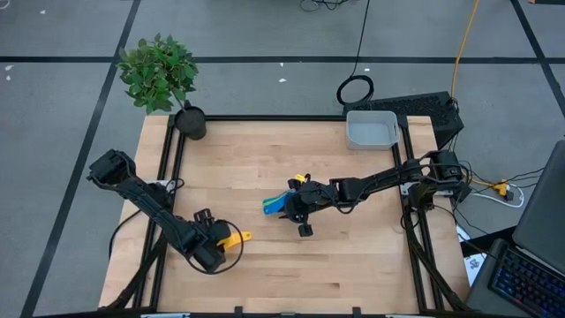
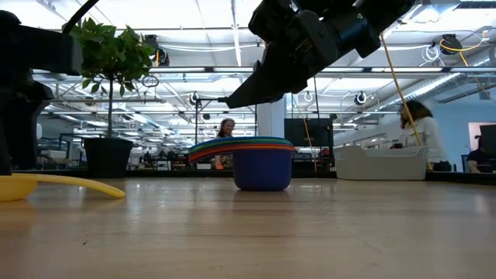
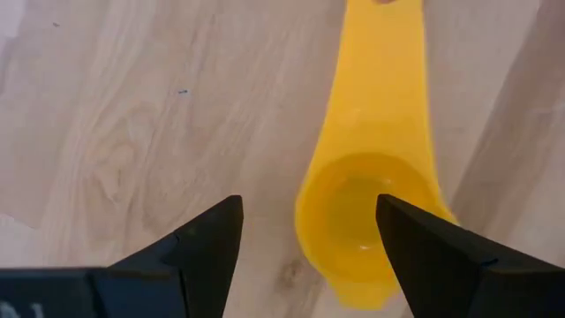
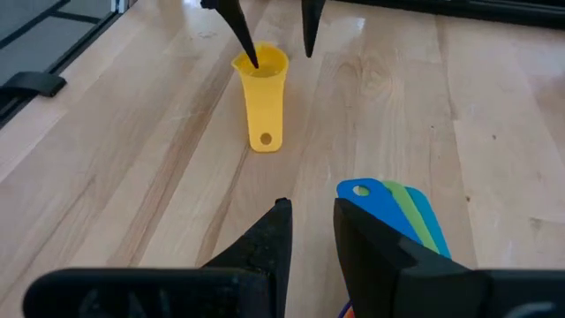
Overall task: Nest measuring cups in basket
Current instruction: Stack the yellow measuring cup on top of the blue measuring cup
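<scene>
A yellow measuring cup [image 3: 366, 225] lies alone on the table, bowl up, handle pointing toward the right arm. My left gripper [image 3: 309, 238] hangs open above it, pointing steeply down. One finger is over the bowl [image 4: 258, 60] and the other is beside it. Several cups sit nested in a stack [image 2: 262, 164] at the table's middle, standing on the dark blue cup's base with their handles fanned [image 4: 393, 208]. My right gripper [image 4: 311, 221] hovers above that stack with a narrow gap and nothing between its fingers. The grey basket [image 1: 371, 132] stands at the far right. My left gripper stands with one fingertip [image 4: 254, 55] at the yellow cup's bowl, coming from above. I cannot tell whether it touches the cup. The cup rests flat on the table.
A black pot with a green plant [image 1: 163, 75] stands at the table's far left corner. Bare wood lies between the yellow cup [image 1: 237, 237] and the stack [image 1: 275, 204], and along the near edge. People show in the room beyond the table.
</scene>
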Available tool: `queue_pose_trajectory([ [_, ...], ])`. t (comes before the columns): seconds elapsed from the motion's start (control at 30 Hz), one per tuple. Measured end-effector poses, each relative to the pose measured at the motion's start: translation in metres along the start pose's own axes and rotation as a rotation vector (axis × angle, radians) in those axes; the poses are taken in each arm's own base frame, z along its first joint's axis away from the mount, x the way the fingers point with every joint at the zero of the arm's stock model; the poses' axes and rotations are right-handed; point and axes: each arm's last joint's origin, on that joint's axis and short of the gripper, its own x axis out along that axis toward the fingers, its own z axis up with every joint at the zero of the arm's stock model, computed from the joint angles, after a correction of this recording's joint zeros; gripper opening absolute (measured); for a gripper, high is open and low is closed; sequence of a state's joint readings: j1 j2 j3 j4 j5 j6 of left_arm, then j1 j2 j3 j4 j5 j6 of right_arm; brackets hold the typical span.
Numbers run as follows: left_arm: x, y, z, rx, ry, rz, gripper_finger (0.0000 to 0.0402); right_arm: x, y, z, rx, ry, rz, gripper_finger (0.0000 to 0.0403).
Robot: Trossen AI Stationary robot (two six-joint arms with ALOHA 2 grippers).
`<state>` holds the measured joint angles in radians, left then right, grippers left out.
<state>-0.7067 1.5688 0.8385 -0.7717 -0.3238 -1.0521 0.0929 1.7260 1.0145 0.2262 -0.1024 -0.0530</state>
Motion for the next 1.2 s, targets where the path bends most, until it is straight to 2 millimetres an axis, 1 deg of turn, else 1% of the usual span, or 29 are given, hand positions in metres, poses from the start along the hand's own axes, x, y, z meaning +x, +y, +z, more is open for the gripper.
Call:
queue_pose_trajectory([
  [0.1,0.006,0.005,-0.004,0.001,0.003,0.027,0.0267,0.0,0.0,0.0,0.001,0.003,0.001,0.008],
  [0.2,0.016,0.012,-0.009,-0.021,0.013,0.044,0.0266,0.0,0.0,-0.001,0.001,0.01,0.002,0.008],
  [0.3,0.022,0.015,-0.011,-0.048,0.0,0.026,0.0266,0.0,0.0,-0.002,0.002,0.017,0.002,0.008],
  [0.43,0.025,0.017,-0.01,-0.056,-0.008,0.027,0.0261,0.0,0.0,-0.002,0.003,0.024,0.003,0.008],
  [0.5,0.025,0.017,-0.009,-0.063,-0.014,0.033,0.0243,0.0,0.0,-0.002,0.002,0.023,0.003,0.008],
  [0.57,0.026,0.018,-0.008,-0.067,-0.012,0.035,0.0209,0.0,0.0,-0.002,0.002,0.024,0.002,0.008],
  [0.67,0.027,0.019,-0.007,-0.071,-0.01,0.041,0.0131,0.0,0.0,-0.002,-0.006,0.023,0.001,0.008],
  [0.77,0.027,0.02,-0.006,-0.043,-0.013,0.049,0.0041,0.0,0.0,-0.002,-0.01,0.023,0.001,0.008],
  [0.8,0.027,0.02,-0.006,-0.041,-0.013,0.042,0.0024,0.0,0.0,-0.002,-0.011,0.024,0.0,0.008],
  [0.87,0.027,0.02,-0.006,-0.04,-0.01,0.042,0.0019,0.0,-0.001,-0.004,-0.014,0.045,-0.006,0.008],
  [0.93,0.027,0.02,-0.006,-0.039,-0.007,0.046,0.0025,-0.001,-0.002,-0.009,-0.023,0.097,-0.067,0.008],
  [1.0,0.027,0.02,-0.007,-0.037,-0.006,0.046,0.0026,-0.005,-0.005,-0.014,-0.038,0.173,-0.169,0.008],
  [1.1,0.026,0.019,-0.004,-0.026,-0.021,0.05,0.0016,-0.015,-0.009,-0.016,-0.053,0.249,-0.343,0.008],
  [1.2,0.022,0.019,0.005,-0.012,-0.076,0.073,0.0012,-0.026,-0.012,-0.011,-0.047,0.253,-0.483,0.008],
])
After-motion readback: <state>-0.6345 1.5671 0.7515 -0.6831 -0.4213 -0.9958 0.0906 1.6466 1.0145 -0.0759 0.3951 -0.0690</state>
